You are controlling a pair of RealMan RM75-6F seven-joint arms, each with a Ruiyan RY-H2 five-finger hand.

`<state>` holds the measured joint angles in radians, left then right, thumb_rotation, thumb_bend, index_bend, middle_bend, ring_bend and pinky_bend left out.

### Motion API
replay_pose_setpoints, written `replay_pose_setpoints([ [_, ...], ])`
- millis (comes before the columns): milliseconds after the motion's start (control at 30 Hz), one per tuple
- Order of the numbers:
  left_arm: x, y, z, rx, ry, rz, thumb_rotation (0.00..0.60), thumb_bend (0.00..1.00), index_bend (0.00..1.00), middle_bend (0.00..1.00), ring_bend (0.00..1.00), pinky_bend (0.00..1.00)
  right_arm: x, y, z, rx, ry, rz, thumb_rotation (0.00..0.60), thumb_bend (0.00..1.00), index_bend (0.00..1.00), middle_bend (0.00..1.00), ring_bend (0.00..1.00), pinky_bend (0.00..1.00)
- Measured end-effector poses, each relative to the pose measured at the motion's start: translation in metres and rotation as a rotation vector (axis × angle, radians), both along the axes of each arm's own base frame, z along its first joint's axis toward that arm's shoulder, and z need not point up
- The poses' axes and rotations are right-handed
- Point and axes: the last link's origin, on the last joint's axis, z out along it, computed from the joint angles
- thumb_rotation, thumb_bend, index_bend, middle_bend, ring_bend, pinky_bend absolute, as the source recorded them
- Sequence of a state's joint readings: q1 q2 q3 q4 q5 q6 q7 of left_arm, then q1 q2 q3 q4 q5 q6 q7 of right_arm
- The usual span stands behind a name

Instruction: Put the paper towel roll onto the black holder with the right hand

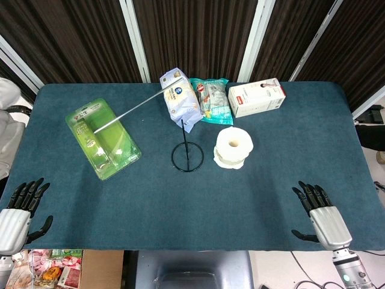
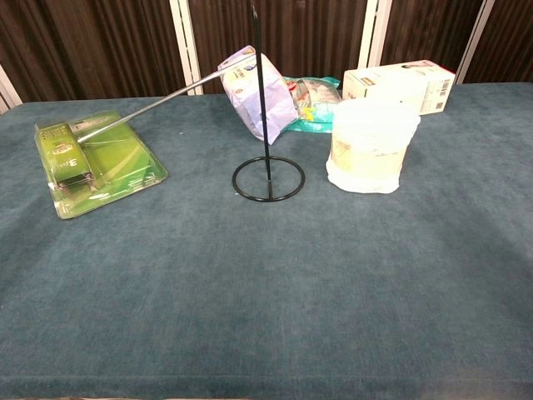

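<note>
Paper towel roll (image 1: pixel 233 148) upright on surface (image 1: pixel 289 138), just right of black holder (image 1: pixel 187 155), well apart from right hand (image 1: pixel 320 214). Right hand empty, fingers spread, at near edge; left hand (image 1: pixel 19 208) likewise. Both hands outside chest view.

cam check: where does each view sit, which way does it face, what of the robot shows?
Head view: high, looking steeply down at the blue table; left hand and right hand show.
Chest view: low at the near edge, facing across; no hands.
Shared: white paper towel roll, black wire holder.
</note>
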<state>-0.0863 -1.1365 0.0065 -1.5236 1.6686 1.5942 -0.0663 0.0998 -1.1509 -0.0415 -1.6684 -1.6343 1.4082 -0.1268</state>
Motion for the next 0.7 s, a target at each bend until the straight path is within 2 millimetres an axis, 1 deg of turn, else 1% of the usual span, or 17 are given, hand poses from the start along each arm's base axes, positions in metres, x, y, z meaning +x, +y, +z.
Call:
replay_pose_setpoints([
  [133, 0.0, 0.0, 0.0, 0.0, -0.003, 0.002, 0.6, 0.41, 0.0, 0.0, 0.0, 0.05, 0.0, -0.005, -0.001, -0.012, -0.021, 0.015, 0.6, 0.18, 0.0, 0.0, 0.0, 0.0],
  [200, -0.001, 0.001, 0.0, -0.003, -0.003, 0.006, 0.6, 0.41, 0.0, 0.0, 0.0, 0.05, 0.0, -0.011, -0.002, -0.02, -0.045, 0.025, 0.6, 0.18, 0.0, 0.0, 0.0, 0.0],
  [300, -0.002, 0.002, 0.002, 0.003, -0.007, 0.007, 0.6, 0.41, 0.0, 0.0, 0.0, 0.05, 0.001, -0.027, -0.003, -0.036, -0.11, 0.037, 0.6, 0.18, 0.0, 0.0, 0.0, 0.0],
  [367, -0.002, 0.002, 0.002, 0.007, -0.008, 0.009, 0.6, 0.41, 0.0, 0.0, 0.0, 0.05, 0.003, -0.044, -0.003, -0.045, -0.159, 0.047, 0.6, 0.18, 0.0, 0.0, 0.0, 0.0],
  [467, -0.002, 0.002, 0.003, 0.009, -0.009, 0.011, 0.6, 0.41, 0.0, 0.0, 0.0, 0.05, 0.009, -0.082, -0.005, -0.048, -0.234, 0.061, 0.6, 0.18, 0.0, 0.0, 0.0, 0.0],
  [633, -0.003, 0.002, 0.002, 0.01, 0.0, 0.015, 0.6, 0.41, 0.0, 0.0, 0.0, 0.05, 0.017, -0.117, -0.009, -0.017, -0.306, 0.04, 0.6, 0.16, 0.0, 0.0, 0.0, 0.0],
  [700, -0.004, 0.004, 0.0, 0.004, 0.004, 0.023, 0.6, 0.41, 0.0, 0.0, 0.0, 0.05, 0.024, -0.139, -0.013, 0.013, -0.333, 0.019, 0.6, 0.16, 0.0, 0.0, 0.0, 0.0],
])
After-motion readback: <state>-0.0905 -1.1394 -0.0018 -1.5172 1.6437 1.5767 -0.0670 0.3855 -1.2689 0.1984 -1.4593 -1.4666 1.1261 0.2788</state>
